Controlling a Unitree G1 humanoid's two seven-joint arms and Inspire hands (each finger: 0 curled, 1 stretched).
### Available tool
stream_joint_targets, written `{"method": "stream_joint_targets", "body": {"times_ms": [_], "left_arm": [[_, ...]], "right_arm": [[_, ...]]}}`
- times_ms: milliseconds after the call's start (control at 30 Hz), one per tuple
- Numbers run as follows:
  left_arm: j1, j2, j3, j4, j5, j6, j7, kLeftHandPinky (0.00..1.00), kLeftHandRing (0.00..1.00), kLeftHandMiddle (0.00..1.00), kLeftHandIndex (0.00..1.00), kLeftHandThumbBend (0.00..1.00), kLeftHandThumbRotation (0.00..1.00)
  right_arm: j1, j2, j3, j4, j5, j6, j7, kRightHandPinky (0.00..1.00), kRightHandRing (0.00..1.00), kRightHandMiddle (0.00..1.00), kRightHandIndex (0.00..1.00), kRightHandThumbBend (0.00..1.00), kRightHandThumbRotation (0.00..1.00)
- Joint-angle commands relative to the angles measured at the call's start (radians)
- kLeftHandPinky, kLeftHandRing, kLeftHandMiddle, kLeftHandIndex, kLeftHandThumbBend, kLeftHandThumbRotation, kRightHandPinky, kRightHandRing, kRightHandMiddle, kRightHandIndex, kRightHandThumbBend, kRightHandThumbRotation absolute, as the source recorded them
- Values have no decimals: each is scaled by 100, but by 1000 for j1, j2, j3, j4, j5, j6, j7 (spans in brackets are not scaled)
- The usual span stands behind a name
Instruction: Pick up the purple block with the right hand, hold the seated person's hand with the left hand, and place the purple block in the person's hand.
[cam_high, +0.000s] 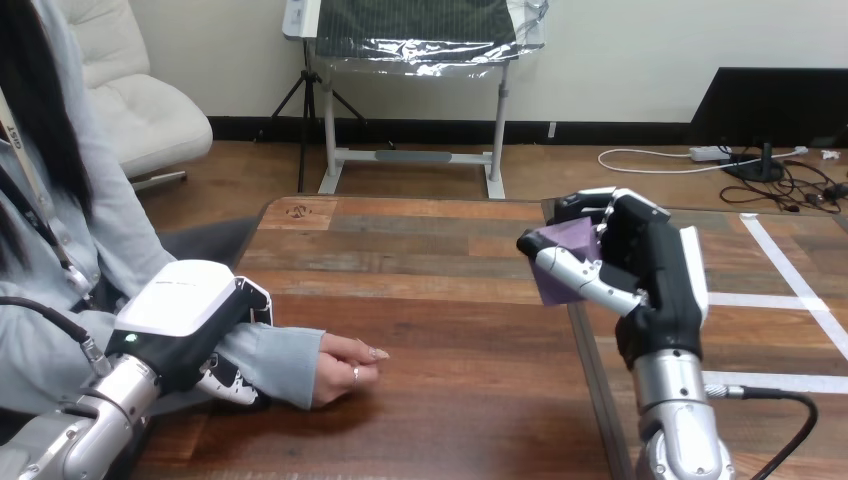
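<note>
The right hand (650, 265) is grasping the purple block (563, 250), its thumb lying across the block's front face and its fingers curling over the top. It is holding the block raised on an upright silver forearm over the right part of the wooden table (430, 300). The left hand (185, 315) is lying over the person's forearm (285, 360) at the view's lower left, just behind the wrist, and its fingers (228, 385) are curling round the sleeved arm from the near side, clasping it. The person's hand (345, 365) is resting on the table just beyond the left hand, loosely curled, with its fingertips pointing toward the block. The person's hand and the block are sitting well apart, with bare wood between them.
</note>
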Motion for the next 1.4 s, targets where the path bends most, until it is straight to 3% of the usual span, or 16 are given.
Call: {"method": "stream_joint_targets", "body": {"times_ms": [0, 1367], "left_arm": [[-42, -9, 21, -80, -42, -41, -1, 27, 28, 33, 34, 87, 0], [6, 15, 67, -236, -126, -76, -68, 20, 25, 31, 31, 88, 0]], "right_arm": [[-61, 4, -3, 8, -17, -36, -8, 35, 41, 46, 48, 78, 0], [-51, 48, 17, 20, -20, -16, 9, 34, 41, 47, 48, 78, 0]]}}
